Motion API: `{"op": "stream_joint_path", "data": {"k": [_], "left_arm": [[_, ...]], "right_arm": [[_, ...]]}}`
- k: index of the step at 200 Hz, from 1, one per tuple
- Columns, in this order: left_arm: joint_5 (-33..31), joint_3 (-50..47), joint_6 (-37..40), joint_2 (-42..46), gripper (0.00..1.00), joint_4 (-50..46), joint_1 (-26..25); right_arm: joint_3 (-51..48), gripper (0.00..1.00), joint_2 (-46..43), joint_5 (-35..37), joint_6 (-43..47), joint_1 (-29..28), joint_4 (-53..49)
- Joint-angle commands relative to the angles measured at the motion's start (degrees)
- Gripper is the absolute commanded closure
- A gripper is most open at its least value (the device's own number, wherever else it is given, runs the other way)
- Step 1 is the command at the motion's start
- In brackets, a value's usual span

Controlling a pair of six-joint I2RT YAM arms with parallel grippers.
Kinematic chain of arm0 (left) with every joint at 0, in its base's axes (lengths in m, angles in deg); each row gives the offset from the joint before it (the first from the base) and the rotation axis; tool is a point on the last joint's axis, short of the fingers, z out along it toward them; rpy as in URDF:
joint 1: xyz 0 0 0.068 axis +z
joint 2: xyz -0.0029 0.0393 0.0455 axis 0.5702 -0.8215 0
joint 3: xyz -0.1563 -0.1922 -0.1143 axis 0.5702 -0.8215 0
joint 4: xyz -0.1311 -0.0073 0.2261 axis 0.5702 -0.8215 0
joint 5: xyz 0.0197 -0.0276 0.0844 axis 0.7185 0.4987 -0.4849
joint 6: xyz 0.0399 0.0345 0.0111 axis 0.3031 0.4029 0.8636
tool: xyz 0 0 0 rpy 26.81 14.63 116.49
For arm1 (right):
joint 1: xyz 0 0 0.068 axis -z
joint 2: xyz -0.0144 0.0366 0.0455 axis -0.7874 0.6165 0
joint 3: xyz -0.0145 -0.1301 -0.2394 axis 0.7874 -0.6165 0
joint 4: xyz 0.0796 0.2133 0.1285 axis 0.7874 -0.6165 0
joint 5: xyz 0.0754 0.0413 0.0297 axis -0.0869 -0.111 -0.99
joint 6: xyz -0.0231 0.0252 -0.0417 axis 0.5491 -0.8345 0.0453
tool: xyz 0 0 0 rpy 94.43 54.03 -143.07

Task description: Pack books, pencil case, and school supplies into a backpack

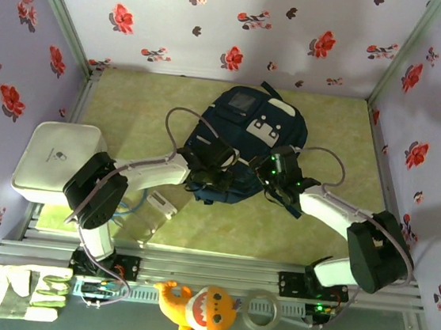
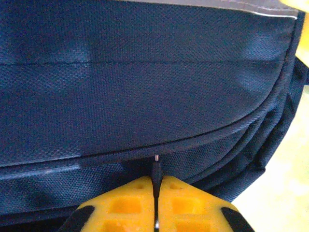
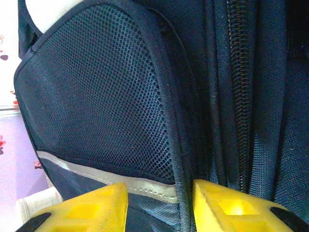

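Note:
The navy backpack [image 1: 248, 128] lies in the middle of the green mat, its front pocket with white patches facing up. My left gripper [image 1: 208, 171] is at its near left edge. In the left wrist view its yellow fingers [image 2: 120, 208] are shut on a thin dark zipper pull [image 2: 155, 171] against the backpack's fabric [image 2: 145, 72]. My right gripper [image 1: 280, 180] is at the near right edge. Its fingers [image 3: 227, 208] stand open at the backpack's side, at the piped edge of a mesh pocket [image 3: 106, 106] beside a zipper [image 3: 240, 96]. Books, pencil case and school supplies are out of view.
A white flat tray [image 1: 54, 158] sits at the left of the mat, and a small white object [image 1: 159, 202] lies near the left arm. On the front rail are a work glove [image 1: 19, 289], an orange plush shark [image 1: 200, 310] and a tape roll [image 1: 261, 309]. Floral walls enclose the table.

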Motion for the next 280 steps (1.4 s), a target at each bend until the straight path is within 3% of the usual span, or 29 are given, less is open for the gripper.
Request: {"op": "stream_joint_path", "data": {"k": [1,45,80,122,195,228,266,280], "left_arm": [[-2.3,1.0,0.7,0.6,1.00,-1.1,-0.3],[-2.4,-0.4,1.8,3.2,1.00,0.1,0.9],[-2.2,-1.2,3.3,4.4,1.00,0.0,1.7],[-3.1,-3.6,5.1,6.9,1.00,-0.6,5.2],[-3.7,-6.2,11.2,9.6,1.00,-1.2,13.1],[-1.7,-3.8,11.3,8.3,1.00,0.2,13.6],[2.6,-0.9,11.5,7.1,1.00,1.2,9.7],[4.1,0.1,11.2,6.8,1.00,1.5,8.0]], "right_arm": [[1.7,0.63,0.5,0.6,0.4,-0.6,-0.4],[3.8,0.69,2.1,2.5,2.9,-0.6,-3.1],[6.1,0.84,4.2,3.5,5.7,-0.5,-5.2],[8.2,1.00,4.4,10.3,10.5,0.0,-10.6],[11.3,1.00,4.4,16.4,18.1,5.1,-15.0],[9.3,1.00,1.8,12.4,20.1,7.4,-12.0],[7.1,0.57,-5.2,8.4,18.2,7.5,-15.0],[5.8,0.47,-8.0,8.5,15.7,7.4,-17.3]]}}
